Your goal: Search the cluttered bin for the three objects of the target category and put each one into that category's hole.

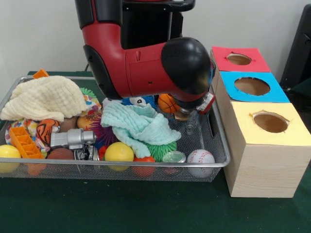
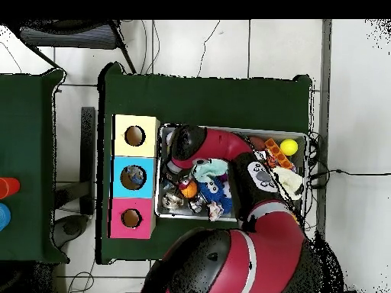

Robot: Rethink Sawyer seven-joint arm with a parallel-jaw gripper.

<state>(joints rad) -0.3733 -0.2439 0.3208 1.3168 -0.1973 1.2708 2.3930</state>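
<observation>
The wire mesh bin (image 1: pixel 219 145) is packed with toys. Among them are an orange basketball (image 1: pixel 167 103), a baseball (image 1: pixel 200 156), a yellow ball (image 1: pixel 119 152), a second yellow ball (image 1: pixel 8 152) at the left end and a tiger-striped ball (image 1: pixel 47 129). My gripper (image 1: pixel 193 120) hangs low inside the bin's right end, just right of the basketball and behind the baseball. Its state is hidden by the wrist. Beside the bin stands the wooden box with a red hole (image 1: pixel 239 59), a blue hole (image 1: pixel 251 86) and a yellow hole (image 1: pixel 270 122). From overhead the arm (image 2: pixel 218 145) covers most of the bin (image 2: pixel 229 217).
A mint cloth (image 1: pixel 138 124) lies mid-bin and a cream cloth (image 1: pixel 46 97) at the left. An orange block (image 1: pixel 24 141), a silver toy (image 1: pixel 73 138), a green spiky ball (image 1: pixel 160 148) and a clear round lid (image 1: pixel 174 157) fill the front. The big red arm (image 1: pixel 141 68) looms over the bin.
</observation>
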